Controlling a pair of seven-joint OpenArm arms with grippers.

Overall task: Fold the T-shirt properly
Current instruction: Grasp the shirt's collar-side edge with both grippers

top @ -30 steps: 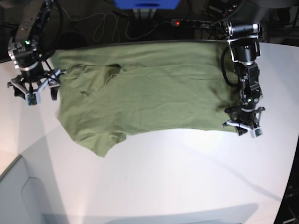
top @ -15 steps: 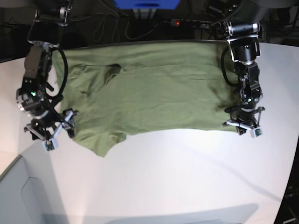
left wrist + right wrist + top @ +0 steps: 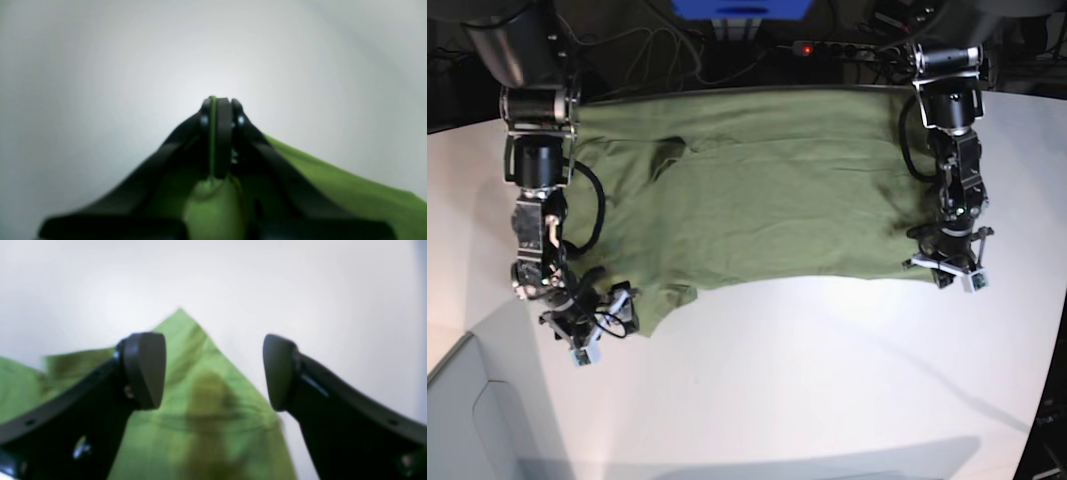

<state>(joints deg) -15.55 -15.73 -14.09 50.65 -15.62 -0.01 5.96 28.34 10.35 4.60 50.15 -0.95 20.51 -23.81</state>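
The olive-green T-shirt (image 3: 757, 190) lies spread across the white table (image 3: 807, 380), its sleeve forming a pointed corner at the front left. My left gripper (image 3: 945, 272) sits at the shirt's front right corner. In the left wrist view this gripper (image 3: 217, 100) is shut, with a thin green edge of the T-shirt (image 3: 333, 180) pinched between the pads. My right gripper (image 3: 597, 330) hovers at the front left sleeve corner. In the right wrist view it (image 3: 211, 370) stands open, and the T-shirt's (image 3: 200, 426) pointed tip lies between and below the fingers.
A power strip (image 3: 827, 48) with a red light, loose cables and a blue object (image 3: 742, 8) lie behind the table's far edge. A pale panel (image 3: 467, 420) sits at the front left corner. The table's curved edge runs down the right side.
My right arm has swung from the shirt's far left side toward the front, down to the sleeve corner, jaws still open. The left arm has stayed at the front right corner.
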